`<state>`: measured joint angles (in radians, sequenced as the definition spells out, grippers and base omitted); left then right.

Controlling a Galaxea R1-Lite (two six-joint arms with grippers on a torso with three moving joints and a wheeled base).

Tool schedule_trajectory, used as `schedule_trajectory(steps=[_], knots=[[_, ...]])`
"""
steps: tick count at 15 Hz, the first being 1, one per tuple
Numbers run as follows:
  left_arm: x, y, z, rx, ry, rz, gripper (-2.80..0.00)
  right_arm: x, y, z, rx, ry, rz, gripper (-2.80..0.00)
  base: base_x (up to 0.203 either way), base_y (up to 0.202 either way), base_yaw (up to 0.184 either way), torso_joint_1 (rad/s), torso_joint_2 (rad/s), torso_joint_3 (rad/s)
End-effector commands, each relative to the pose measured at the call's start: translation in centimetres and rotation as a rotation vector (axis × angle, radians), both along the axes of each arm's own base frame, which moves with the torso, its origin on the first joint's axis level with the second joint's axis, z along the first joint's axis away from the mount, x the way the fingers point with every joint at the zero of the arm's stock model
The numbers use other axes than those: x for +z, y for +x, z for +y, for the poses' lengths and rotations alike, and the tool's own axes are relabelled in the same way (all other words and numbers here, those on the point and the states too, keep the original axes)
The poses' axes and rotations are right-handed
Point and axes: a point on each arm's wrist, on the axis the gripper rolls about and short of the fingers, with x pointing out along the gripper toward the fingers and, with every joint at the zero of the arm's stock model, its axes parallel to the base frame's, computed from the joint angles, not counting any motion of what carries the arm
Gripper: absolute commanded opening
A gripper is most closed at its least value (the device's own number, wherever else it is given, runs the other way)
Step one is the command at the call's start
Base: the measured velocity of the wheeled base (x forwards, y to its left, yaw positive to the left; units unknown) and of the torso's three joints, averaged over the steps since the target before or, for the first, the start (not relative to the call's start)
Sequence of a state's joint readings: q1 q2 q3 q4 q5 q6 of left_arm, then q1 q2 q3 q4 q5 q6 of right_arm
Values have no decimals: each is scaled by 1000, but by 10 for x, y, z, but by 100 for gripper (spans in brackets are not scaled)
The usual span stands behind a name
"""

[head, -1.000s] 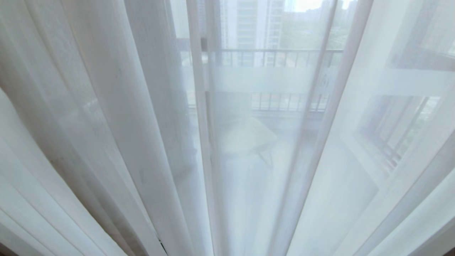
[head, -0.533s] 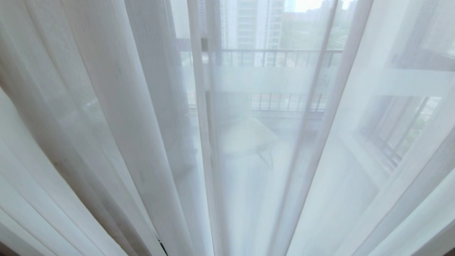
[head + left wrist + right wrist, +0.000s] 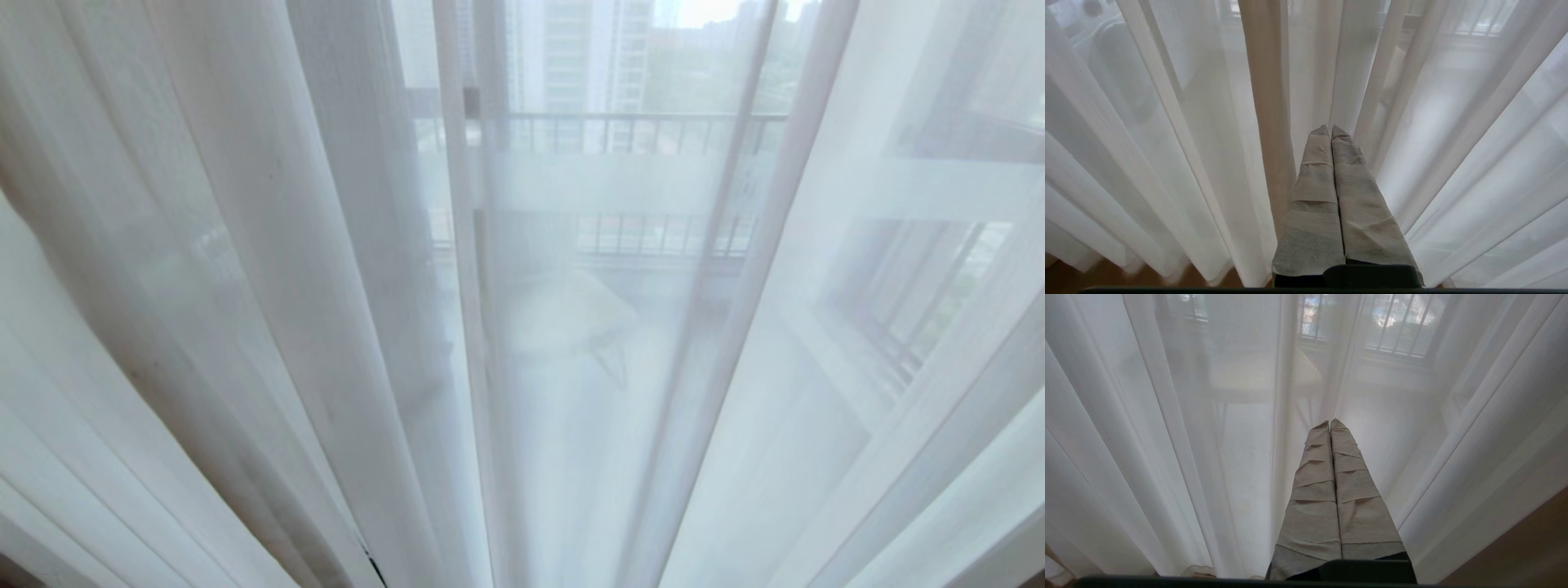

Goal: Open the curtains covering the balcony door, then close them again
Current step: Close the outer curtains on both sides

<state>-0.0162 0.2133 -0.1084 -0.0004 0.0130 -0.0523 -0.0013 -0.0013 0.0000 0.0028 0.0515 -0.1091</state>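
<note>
- Beyond the glass, a railed balcony (image 3: 637,131) is glimpsed through the curtains (image 3: 269,269), which are drawn across the balcony door (image 3: 478,245).
- Left gripper (image 3: 1330,130) is pressed together, empty, pointed into the folds, likely for parting them.
- Right gripper (image 3: 1329,424) is likewise closed, holding nothing.

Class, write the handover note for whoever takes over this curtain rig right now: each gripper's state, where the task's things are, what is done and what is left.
Left gripper: shut, holding nothing, tips at the folds of the white sheer curtains.
Right gripper: shut, holding nothing, pointing at the sheers.
Things: the sheers hang drawn across the whole head view. The balcony door shows only dimly through them, with the balcony railing beyond. No thick drapes can be made out.
Done: from these pictures alone, it cannot be told whether the curtains have already been opened once.
Left: if not yet opened, part the curtains and draw them shut again. If this is the closed end state, nothing remains.
</note>
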Motion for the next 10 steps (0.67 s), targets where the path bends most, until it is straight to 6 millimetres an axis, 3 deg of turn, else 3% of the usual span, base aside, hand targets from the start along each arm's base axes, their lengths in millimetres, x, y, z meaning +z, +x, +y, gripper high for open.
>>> schedule_trajectory(steps=[1, 3, 10], knots=[[-19, -10, 0, 16, 1, -77, -280, 0, 0, 0, 0, -1, 1, -280, 0, 0, 0, 0, 0, 0], [-31, -14, 0, 27, 4, -115, -280, 0, 0, 0, 0, -1, 2, -280, 0, 0, 0, 0, 0, 0], [-32, -14, 0, 29, 1, -115, -280, 0, 0, 0, 0, -1, 2, -280, 0, 0, 0, 0, 0, 0]])
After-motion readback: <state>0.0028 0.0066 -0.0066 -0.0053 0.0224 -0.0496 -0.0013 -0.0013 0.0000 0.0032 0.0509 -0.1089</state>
